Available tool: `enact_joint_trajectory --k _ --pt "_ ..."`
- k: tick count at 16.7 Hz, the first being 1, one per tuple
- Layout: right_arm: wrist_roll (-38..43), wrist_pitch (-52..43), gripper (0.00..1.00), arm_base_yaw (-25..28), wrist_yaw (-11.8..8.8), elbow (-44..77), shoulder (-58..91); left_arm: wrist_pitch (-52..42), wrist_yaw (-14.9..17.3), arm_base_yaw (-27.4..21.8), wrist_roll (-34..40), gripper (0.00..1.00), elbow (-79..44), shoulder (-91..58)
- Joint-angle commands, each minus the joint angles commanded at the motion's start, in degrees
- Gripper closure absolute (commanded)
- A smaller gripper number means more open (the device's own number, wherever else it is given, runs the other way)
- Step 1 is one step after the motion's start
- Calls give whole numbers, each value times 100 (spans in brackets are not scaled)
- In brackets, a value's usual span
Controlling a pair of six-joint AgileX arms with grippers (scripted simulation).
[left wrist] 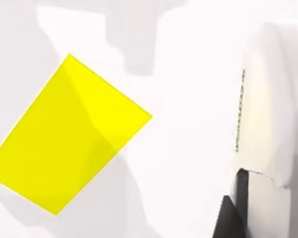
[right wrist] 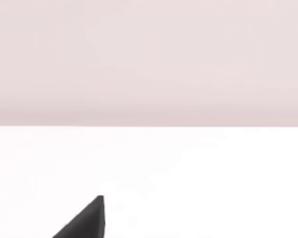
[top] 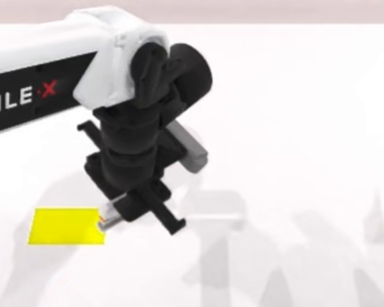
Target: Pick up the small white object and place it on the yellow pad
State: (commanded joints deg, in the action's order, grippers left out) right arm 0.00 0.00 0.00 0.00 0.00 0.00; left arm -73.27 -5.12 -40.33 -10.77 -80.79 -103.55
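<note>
White table [top: 294, 96]: your left gripper [top: 125, 214], jaws clamping the small white object [top: 110, 217], hovers at the yellow pad [top: 64, 225], lower left of frame.

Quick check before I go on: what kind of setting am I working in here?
Most likely a rendered simulation, not a real room: a bare white table, a flat yellow pad, and the left gripper holding the small white object just beside the pad. No clutter or walls show.

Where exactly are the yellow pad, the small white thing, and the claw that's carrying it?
yellow pad [top: 65, 226]: top view, middle of its flat face.
small white object [left wrist: 265, 109]: left wrist view, its pale side.
left gripper [top: 125, 211]: top view, between its black fingertips, beside the pad's right edge.
</note>
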Motion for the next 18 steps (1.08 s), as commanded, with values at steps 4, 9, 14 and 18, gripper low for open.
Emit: enact_joint_trajectory --k 4,9,14,18 --pt "0 0 0 0 0 0 0 -193 -134 464 3049 100 158 57" --pt "0 0 0 0 0 0 0 -206 -117 1093 6961 100 370 109" --pt "0 0 0 0 0 0 0 128 114 1693 9929 100 536 263" --pt "0 0 0 0 0 0 0 484 338 2049 11386 100 624 439"
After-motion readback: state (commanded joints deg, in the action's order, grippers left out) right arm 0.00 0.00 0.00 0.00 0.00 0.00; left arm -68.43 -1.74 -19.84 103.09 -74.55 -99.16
